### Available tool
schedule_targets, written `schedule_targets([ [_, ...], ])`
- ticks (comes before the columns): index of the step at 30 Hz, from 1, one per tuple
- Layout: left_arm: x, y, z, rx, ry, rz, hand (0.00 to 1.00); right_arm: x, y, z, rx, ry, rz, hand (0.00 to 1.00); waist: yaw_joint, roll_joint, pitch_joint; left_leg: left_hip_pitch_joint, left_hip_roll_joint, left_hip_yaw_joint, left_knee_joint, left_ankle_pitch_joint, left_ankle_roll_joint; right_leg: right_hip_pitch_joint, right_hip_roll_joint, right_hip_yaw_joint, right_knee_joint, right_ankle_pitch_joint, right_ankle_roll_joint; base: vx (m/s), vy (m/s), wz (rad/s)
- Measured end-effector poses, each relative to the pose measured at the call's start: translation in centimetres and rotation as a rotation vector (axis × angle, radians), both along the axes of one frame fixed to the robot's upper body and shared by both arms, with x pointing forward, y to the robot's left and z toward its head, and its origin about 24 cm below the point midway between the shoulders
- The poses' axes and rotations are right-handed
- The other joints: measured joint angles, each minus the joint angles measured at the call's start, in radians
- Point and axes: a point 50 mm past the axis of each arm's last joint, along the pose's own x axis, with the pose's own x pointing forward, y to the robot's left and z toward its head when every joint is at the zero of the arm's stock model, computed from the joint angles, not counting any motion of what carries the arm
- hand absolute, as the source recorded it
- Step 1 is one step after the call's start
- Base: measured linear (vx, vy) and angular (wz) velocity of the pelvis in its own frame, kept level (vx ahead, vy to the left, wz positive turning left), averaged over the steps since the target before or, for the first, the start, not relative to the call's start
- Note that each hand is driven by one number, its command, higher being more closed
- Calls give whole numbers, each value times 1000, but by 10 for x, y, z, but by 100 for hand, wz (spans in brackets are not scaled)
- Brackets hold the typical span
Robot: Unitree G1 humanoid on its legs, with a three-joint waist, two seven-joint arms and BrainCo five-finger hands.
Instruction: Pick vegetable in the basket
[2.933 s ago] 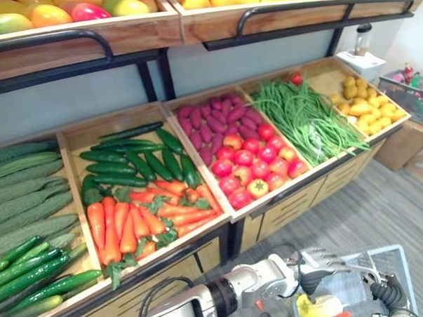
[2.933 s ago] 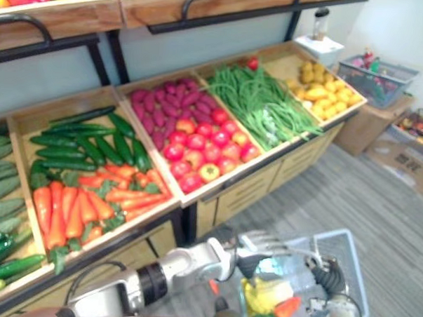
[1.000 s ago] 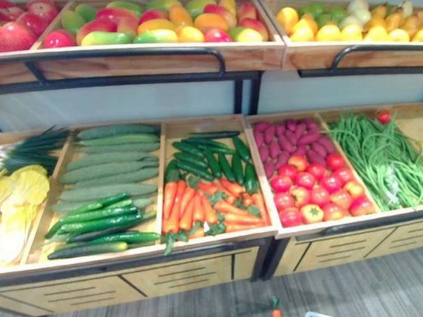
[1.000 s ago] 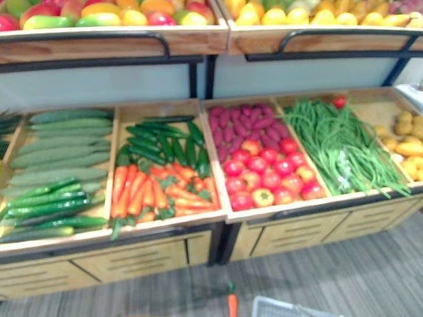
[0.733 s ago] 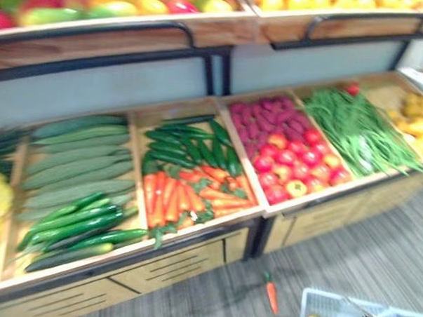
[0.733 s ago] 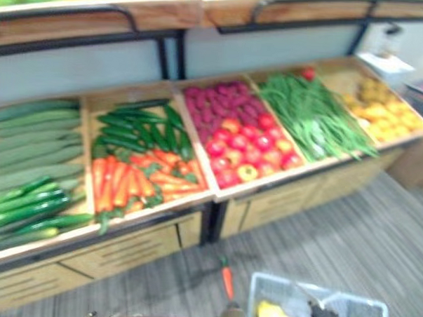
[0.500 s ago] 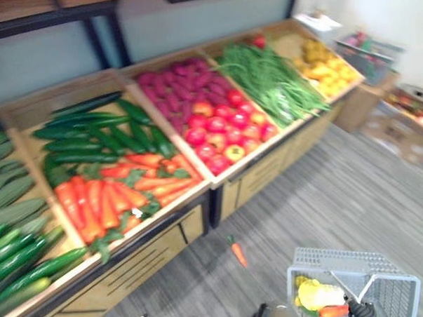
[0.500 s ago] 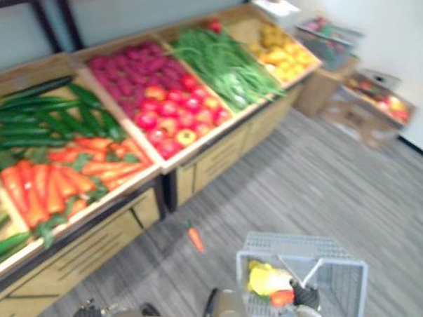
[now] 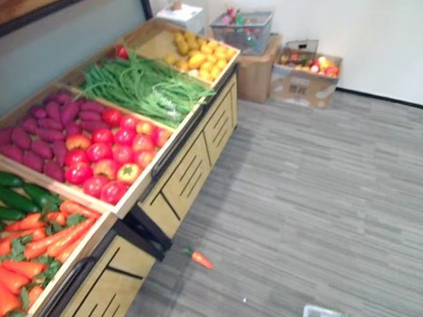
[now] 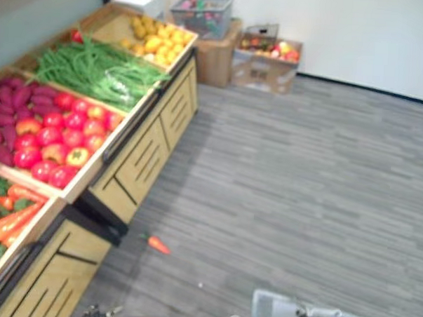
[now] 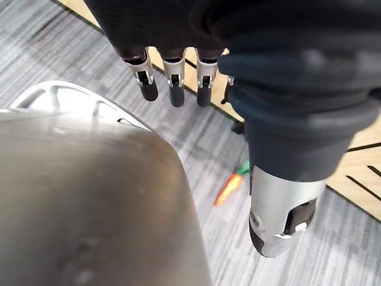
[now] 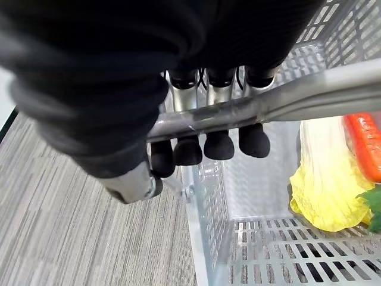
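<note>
Right hand (image 12: 219, 145): we see its fingers clenched round the silver metal handle (image 12: 309, 98) of the pale grey slotted plastic basket (image 12: 250, 179), out on the floor, well apart from the long light wooden produce stand (image 9: 190, 164).
Basket contents: a yellow leafy vegetable (image 12: 324, 179) and an orange carrot (image 12: 364, 143) lie inside, so part of the picking looks done.
Left hand (image 11: 174, 89): fingers straight and released, holding nothing, above the floor near the stand's front.
Stray carrot (image 9: 201, 259): small, orange, green-topped, lying on the floor just before the stand's drawer fronts.
Stand bins: orange carrots (image 9: 24, 263), red tomatoes (image 9: 106, 154), green beans (image 9: 141, 85), then yellow produce (image 9: 195, 56) at the stand's far end.
Beyond the stand: cardboard boxes (image 9: 303, 71) by the wall.
Progress: we judge the basket partly filled. Whether more is wanted we cannot tell, but the dropped carrot likely needs collecting, and the left hand is free for it.
</note>
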Motion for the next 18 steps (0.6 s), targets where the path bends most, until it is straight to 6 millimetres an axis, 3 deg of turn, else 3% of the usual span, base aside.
schedule_targets([
  [1, -3, 3, 0, 13, 3, 16, 0, 4, 2, 0, 1, -9, 0, 100, 6, -21, 5, -64, -45, -182, 44, -47, -59, 2, -31, 60, 10, -9, -15, -40, 80, -91],
  [2, -1, 3, 1, 17, 0, 25, 0, 13, -1, 3, -17, -30, 5, 100, 7, -31, 8, -114, -190, -423, -21, -143, -106, -17, -73, 119, 30, -9, -15, -48, 147, -101],
  [3, -2, 1, 0, 16, 3, 28, 0, 16, -2, 4, -26, -35, 6, 100, 12, -33, 10, -127, -262, -524, -66, -174, -117, -27, -87, 146, 39, -9, -15, -24, 255, -121],
  [4, -6, -2, -1, 14, 15, 38, 0, 22, -3, 5, -33, -54, 13, 100, 35, -35, 8, -128, -367, -676, -176, -202, -120, -44, -99, 200, 44, -9, -15, 36, 298, -144],
  [5, -12, -5, -2, 10, 28, 47, 0, 28, -3, 7, -40, -70, 36, 100, 48, -27, 10, -118, -419, -777, -277, -179, -111, -53, -84, 240, 42, -9, -14, 64, 321, -145],
  [6, -16, -6, -3, 6, 35, 53, 0, 32, -4, 8, -45, -77, 55, 100, 54, -17, 11, -119, -429, -814, -311, -159, -107, -58, -67, 252, 36, -8, -9, 80, 335, -121],
  [7, -19, -1, -2, 19, 42, 61, 0, 34, 5, 5, -19, -83, 68, 100, 60, -21, -2, -103, -443, -861, -309, -210, -116, -65, -59, 280, 12, -10, 24, 82, 252, -76],
  [9, -16, 10, 1, 48, 32, 53, 0, 38, 19, 2, 16, -100, 75, 100, 56, -87, -2, -118, -477, -901, -309, -212, -116, -88, -83, 306, -17, -10, 25, 22, 153, -54],
  [11, -11, 17, 3, 69, 13, 47, 0, 43, 21, 2, 21, -120, 77, 100, 57, -104, -4, -139, -480, -866, -322, -229, -93, -130, -87, 346, -43, 6, 47, -119, 114, -59],
  [14, -15, 15, 2, 63, 33, 51, 0, 55, 18, 7, 9, -158, 103, 100, 55, -97, -5, -135, -483, -804, -329, -229, -91, -160, -90, 403, -88, 22, 76, -133, 35, -70],
  [18, -11, 4, -1, 40, 26, 40, 0, 44, 7, 4, 1, -104, 73, 100, 55, -67, -21, -116, -486, -787, -379, -219, -91, -190, -83, 442, -93, 27, 84, -49, -29, -29],
])
